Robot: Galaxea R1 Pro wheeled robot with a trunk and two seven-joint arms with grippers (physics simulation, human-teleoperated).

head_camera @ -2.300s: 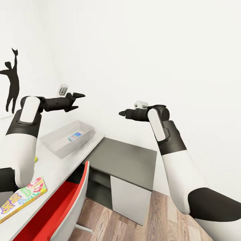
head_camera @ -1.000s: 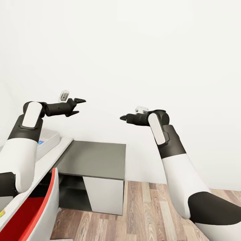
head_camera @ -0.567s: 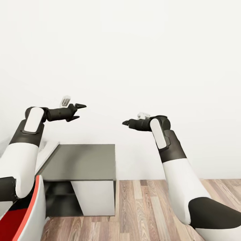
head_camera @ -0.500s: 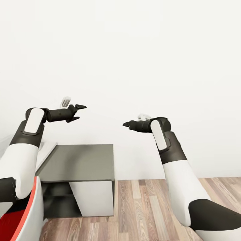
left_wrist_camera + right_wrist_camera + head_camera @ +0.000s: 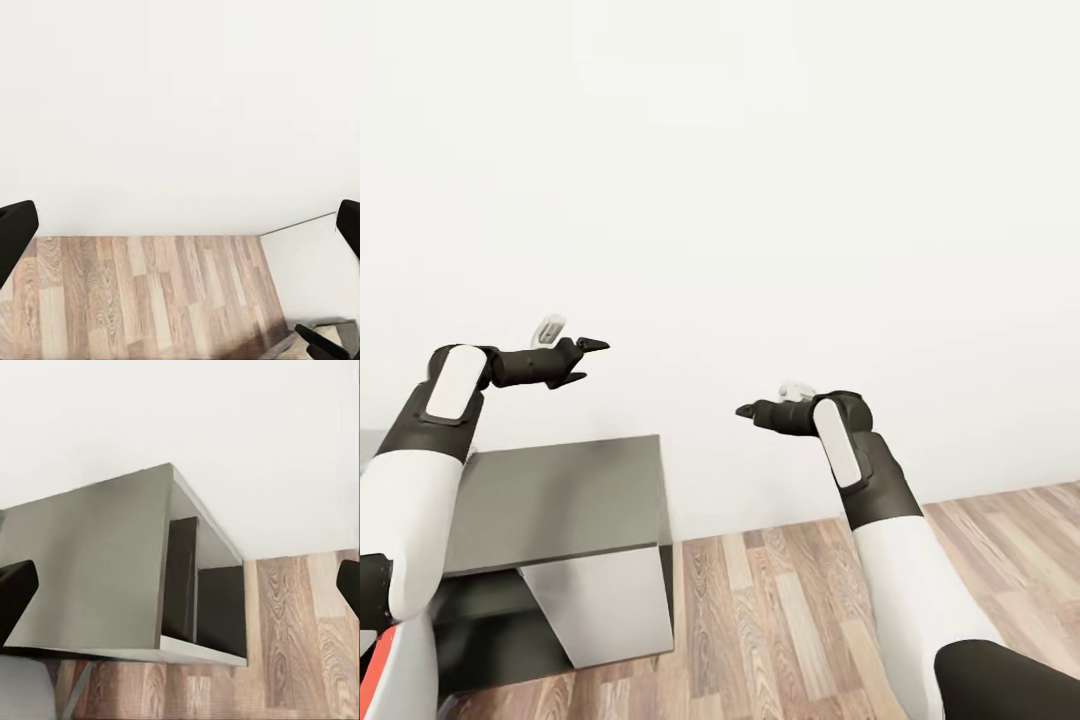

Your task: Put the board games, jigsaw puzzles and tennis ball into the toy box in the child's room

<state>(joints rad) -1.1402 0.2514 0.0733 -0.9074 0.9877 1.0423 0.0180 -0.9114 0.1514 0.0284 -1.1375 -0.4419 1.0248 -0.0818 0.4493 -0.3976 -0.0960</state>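
Head view had one dark grey cabinet (image 5: 560, 490), its left end cut off behind the left arm, and one red chair sliver (image 5: 368, 655) at the edge. Left gripper (image 5: 586, 360) stood spread wide; right gripper (image 5: 745, 411) possibly apart, too small to tell. Wrist views showed two fingertips each at opposite edges, nothing held. No toys visible; floor (image 5: 142, 292) and cabinet only.

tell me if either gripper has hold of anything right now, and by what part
Nothing is held. The left gripper and the right gripper both hang open and empty in the air, above the dark grey cabinet and wood floor.
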